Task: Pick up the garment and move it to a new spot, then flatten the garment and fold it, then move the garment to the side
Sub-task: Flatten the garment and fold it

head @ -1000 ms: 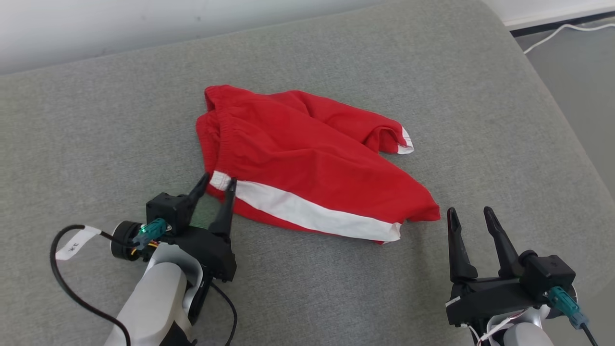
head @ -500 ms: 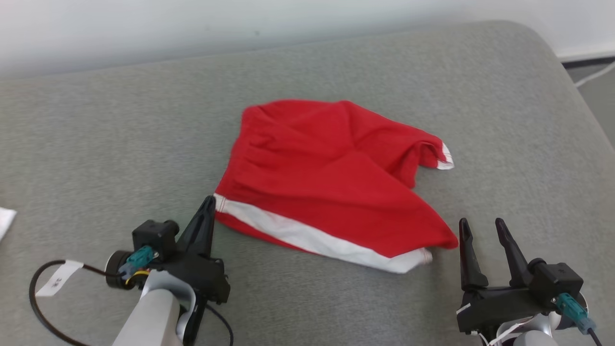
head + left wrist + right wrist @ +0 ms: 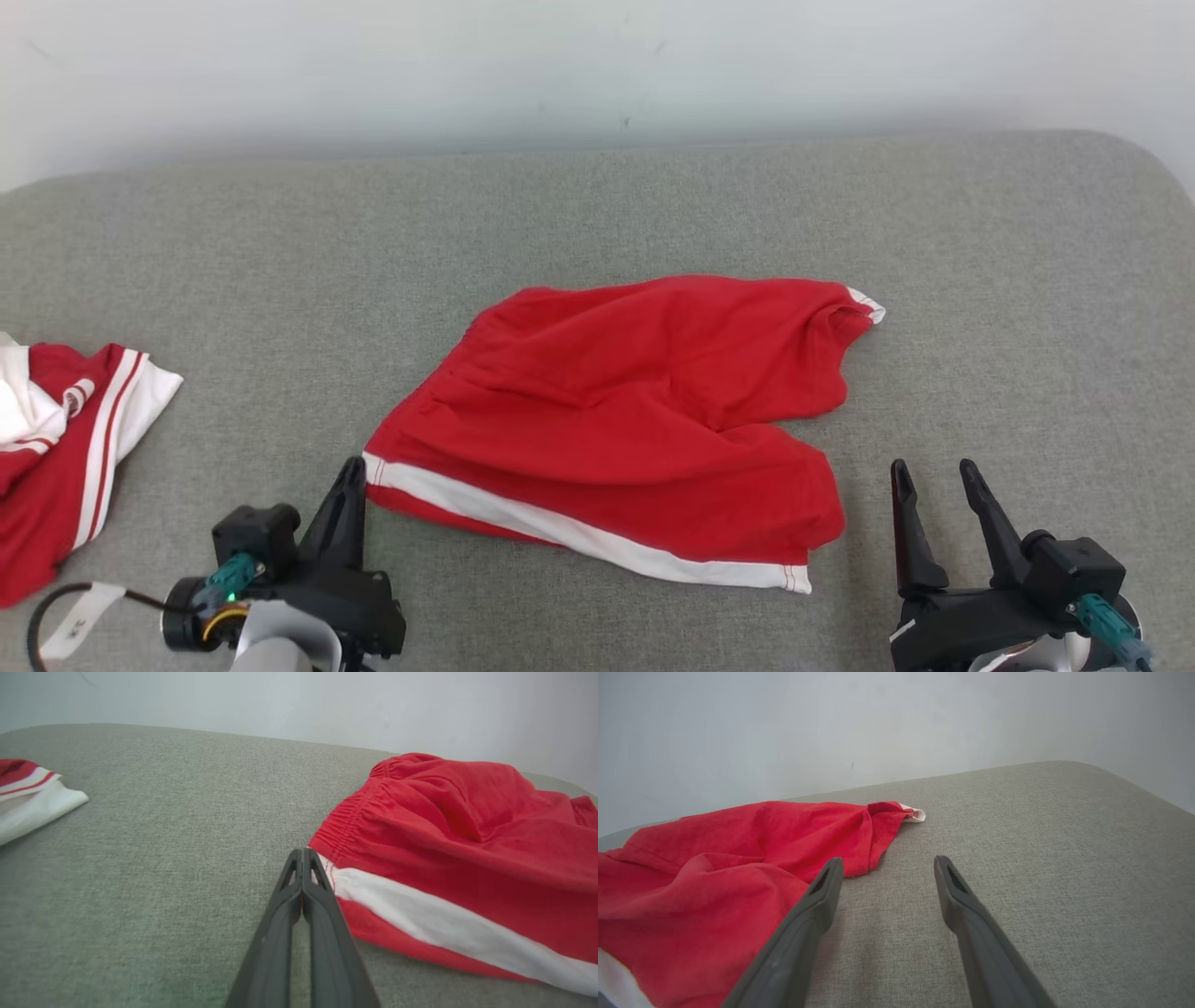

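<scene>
Head view, leftmost: a second red-and-white garment (image 3: pixel 75 439) lies bunched at the edge of the grey cushion (image 3: pixel 597 205), well apart from everything else. Next comes the left gripper (image 3: pixel 353 464), its jaws pressed together on the near-left waistband corner of the red shorts (image 3: pixel 635 411), where the white side stripe begins. The shorts lie wrinkled across the cushion's middle, one leg reaching toward the far right. Right of them, the right gripper (image 3: pixel 932 467) sits low with jaws apart and empty, near the shorts' hem without touching it.

other cloth (image 3: pixel 84 439): red-and-white striped, crumpled, far left | grey upholstered surface (image 3: pixel 597 205) | pale wall (image 3: pixel 597 65) behind
</scene>
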{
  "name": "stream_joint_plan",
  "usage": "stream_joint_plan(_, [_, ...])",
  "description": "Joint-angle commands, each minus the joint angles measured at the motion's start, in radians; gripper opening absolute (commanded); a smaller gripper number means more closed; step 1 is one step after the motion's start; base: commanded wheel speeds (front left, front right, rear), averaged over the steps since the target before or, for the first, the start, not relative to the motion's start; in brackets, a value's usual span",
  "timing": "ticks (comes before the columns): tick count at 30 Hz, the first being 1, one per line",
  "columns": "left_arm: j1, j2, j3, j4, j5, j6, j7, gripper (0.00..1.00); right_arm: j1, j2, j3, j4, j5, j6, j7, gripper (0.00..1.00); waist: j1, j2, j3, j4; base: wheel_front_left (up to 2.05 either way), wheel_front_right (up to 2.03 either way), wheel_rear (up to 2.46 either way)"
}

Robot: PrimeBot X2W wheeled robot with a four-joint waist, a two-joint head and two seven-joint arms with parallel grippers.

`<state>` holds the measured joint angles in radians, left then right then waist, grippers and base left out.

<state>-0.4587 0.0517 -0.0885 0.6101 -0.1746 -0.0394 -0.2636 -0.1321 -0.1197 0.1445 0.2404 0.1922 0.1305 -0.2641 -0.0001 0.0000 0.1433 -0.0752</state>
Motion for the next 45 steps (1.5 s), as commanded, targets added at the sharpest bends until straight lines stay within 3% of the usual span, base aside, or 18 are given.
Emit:
stream_joint_plan(1, [0.028, 0.002, 0.008, -0.001, 0.011, -0.001, -0.002, 1.0, 0.013, -0.008, 0.005, 0.003, 0.008, 0.0, 0.0, 1.0, 0.0001, 0.0, -0.013, 0.001, 0.0, 0.0, 0.0])
stream_joint_plan(11, [0.2, 0.0, 0.019, -0.107, -0.009, -0.017, -0.002, 1.0, 0.088, -0.043, 0.131, 0.029, 0.065, 0.0, 0.0, 1.0, 0.0001, 0.0, -0.095, -0.024, 0.0, 0.0, 0.0])
stream_joint_plan(21, [0.282, -0.001, 0.0, -0.167, -0.043, -0.004, -0.002, 1.0, 0.122, -0.085, 0.27, 0.092, 0.154, 0.0, 0.0, 1.0, 0.0001, 0.0, -0.128, 0.012, 0.0, 0.0, 0.0])
stream_joint_plan(45, [0.273, -0.001, -0.02, -0.178, -0.039, -0.01, -0.002, 1.0, 0.059, -0.084, 0.356, 0.212, 0.234, 0.0, 0.0, 1.0, 0.0001, 0.0, -0.107, 0.059, 0.0, 0.0, 0.0])
